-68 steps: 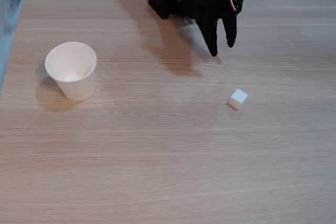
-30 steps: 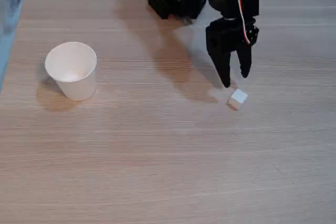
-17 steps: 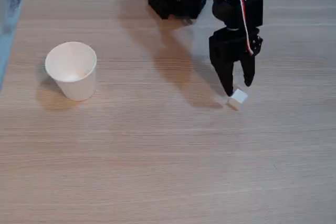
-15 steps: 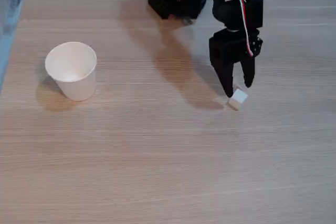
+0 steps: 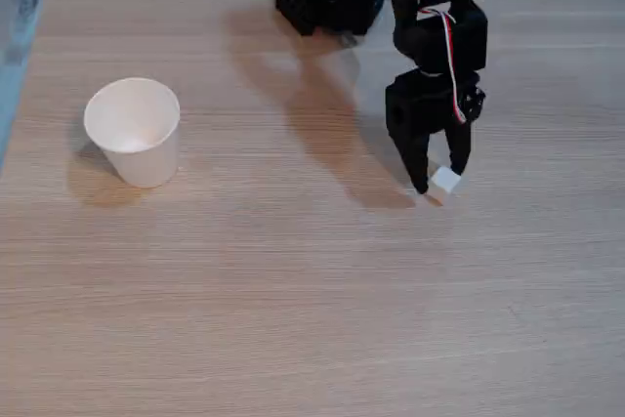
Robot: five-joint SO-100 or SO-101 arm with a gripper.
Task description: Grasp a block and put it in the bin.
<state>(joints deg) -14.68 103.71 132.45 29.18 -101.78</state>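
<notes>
In the fixed view the gripper (image 5: 438, 181) points down at a slant with its jaws spread around the block (image 5: 445, 182) on the desk (image 5: 293, 290), apparently poised to pinch it, while the bin (image 5: 133, 132) stands upright well apart at left.

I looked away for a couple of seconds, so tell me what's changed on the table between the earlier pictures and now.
The gripper came forward from the table's far edge and down to the white cube; its open fingers now straddle the cube, not yet closed on it. The cube and the paper cup have stayed where they were.
</notes>
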